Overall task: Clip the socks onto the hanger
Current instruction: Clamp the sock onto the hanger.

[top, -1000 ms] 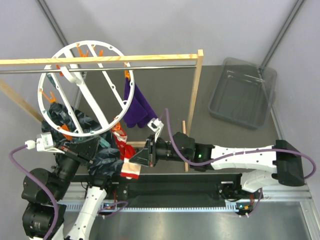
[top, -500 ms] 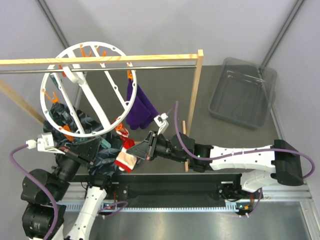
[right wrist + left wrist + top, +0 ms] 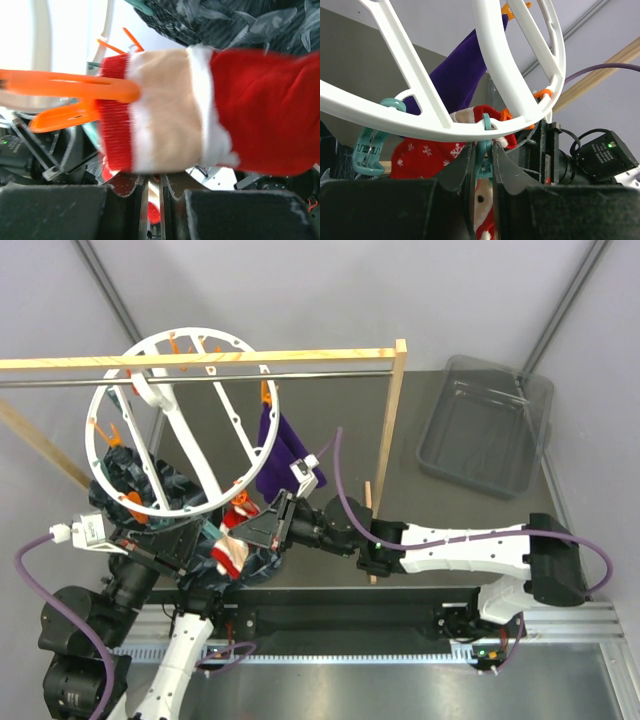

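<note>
Toward the near-left corner of the tabletop (image 3: 440, 510), your right claw (image 3: 250, 531) is clamped shut on a red sock (image 3: 228, 555) at the rim of the hanger (image 3: 502, 60); your left claw (image 3: 481, 155) is pinched closed on 1 teal clip (image 3: 485, 121).

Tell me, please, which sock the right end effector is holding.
The red sock, pinched in the right end effector; the purple sock hangs clipped on the white ring.

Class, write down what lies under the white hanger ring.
Dark patterned fabric shows through the hanger ring; a purple sock hangs beneath its rim. Whatever the fabric covers is hidden.
</note>
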Robot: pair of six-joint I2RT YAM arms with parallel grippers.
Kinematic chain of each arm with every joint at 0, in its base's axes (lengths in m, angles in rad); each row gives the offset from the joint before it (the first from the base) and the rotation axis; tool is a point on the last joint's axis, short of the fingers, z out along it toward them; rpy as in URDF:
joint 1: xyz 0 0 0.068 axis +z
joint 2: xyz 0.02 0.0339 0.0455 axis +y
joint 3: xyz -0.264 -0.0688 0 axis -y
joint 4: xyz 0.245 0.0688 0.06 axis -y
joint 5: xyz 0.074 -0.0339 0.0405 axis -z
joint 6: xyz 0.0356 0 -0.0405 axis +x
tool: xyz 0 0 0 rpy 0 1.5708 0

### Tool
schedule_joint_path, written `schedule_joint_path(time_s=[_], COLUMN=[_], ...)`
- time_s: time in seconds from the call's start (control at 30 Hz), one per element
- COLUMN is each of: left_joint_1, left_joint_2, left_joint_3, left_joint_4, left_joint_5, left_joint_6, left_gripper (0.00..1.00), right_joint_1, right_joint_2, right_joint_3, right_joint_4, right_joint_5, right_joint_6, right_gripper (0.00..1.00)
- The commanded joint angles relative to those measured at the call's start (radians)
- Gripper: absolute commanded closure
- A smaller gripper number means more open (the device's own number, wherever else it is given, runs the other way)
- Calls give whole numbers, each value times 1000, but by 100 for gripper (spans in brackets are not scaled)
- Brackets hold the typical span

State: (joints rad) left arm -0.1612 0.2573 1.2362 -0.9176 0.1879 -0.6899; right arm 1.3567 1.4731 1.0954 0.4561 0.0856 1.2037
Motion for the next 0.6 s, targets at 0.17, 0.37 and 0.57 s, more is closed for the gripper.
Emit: schedule_joint_path(time_s=[0.17,0.37,0.57], left_joint_1=[3,3,2], left_joint_2=[-10,-10,-12], left_joint_3=[17,8,19], left_joint_4=[-26,-27,-26], left_joint_5=[47,54,47], left_joint_6=[6,6,10], left_gripper=[100,100,100], right_joint_1=[-14,-27,-37], right_joint_2=[23,0,-25], right_joint_3=[43,15,-28], right_joint_4=[78,105,122], right_joint_5=[-35,-27,-29], right_joint_6=[36,37,45], right_gripper=[100,100,100])
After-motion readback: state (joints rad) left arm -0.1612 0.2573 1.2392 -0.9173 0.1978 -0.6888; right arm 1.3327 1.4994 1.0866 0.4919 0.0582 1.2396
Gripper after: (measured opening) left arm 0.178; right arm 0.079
